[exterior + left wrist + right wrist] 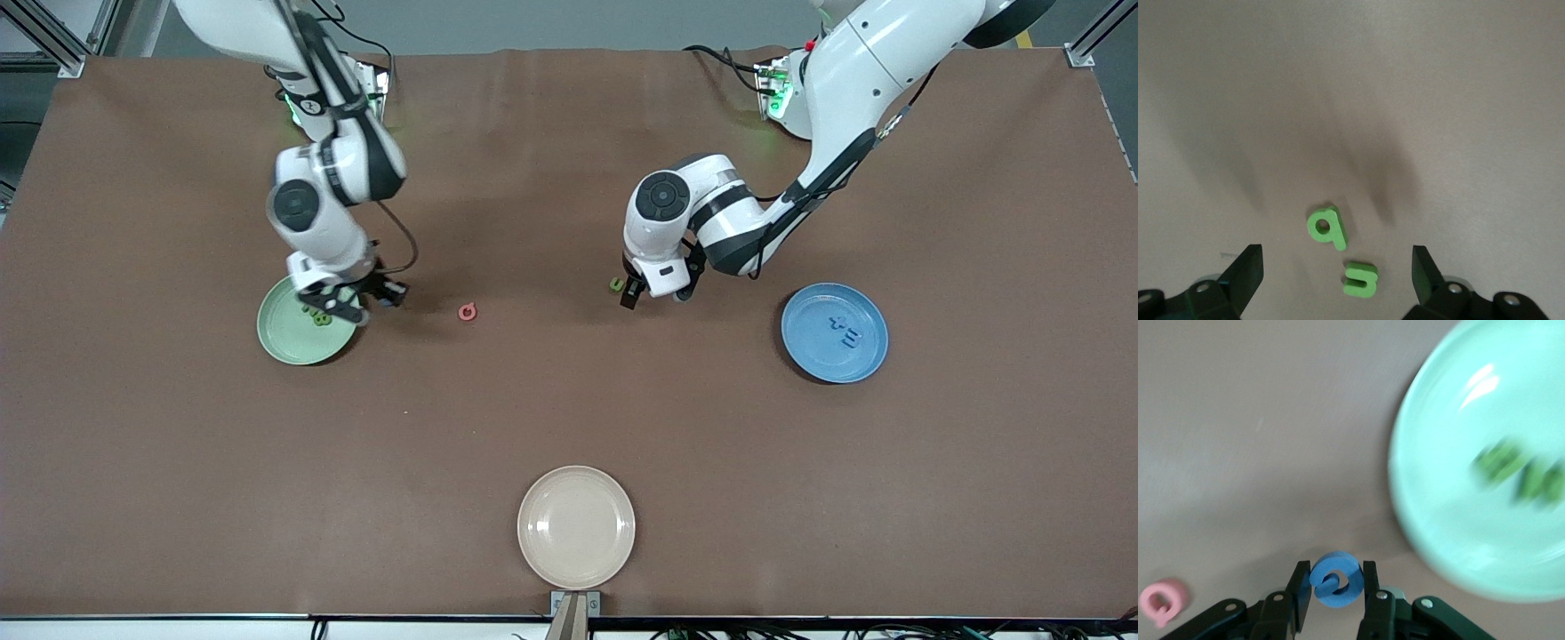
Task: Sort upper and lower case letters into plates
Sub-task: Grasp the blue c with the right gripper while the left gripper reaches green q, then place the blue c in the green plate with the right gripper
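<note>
Front view: my right gripper (387, 293) hangs at mid-height of the frame, beside the rim of the pale green plate (289, 347), which already holds green letters (316, 316). The pink letter (467, 311) lies on the table nearby. My left gripper (633, 293) is just over a green letter (616, 284) mid-frame. The blue plate (813, 351), toward the left arm's end, holds blue letters (845, 331). Left wrist view: left gripper (1336, 257) jaws wide apart, green q (1327, 227) and s (1360, 280) on the table below. Right wrist view: right gripper (1336, 587) clamped on a chunky blue letter (1336, 579), a round curl, case unclear. Plan: centre it over the correct plate, go low, then release so it can't bounce out.
</note>
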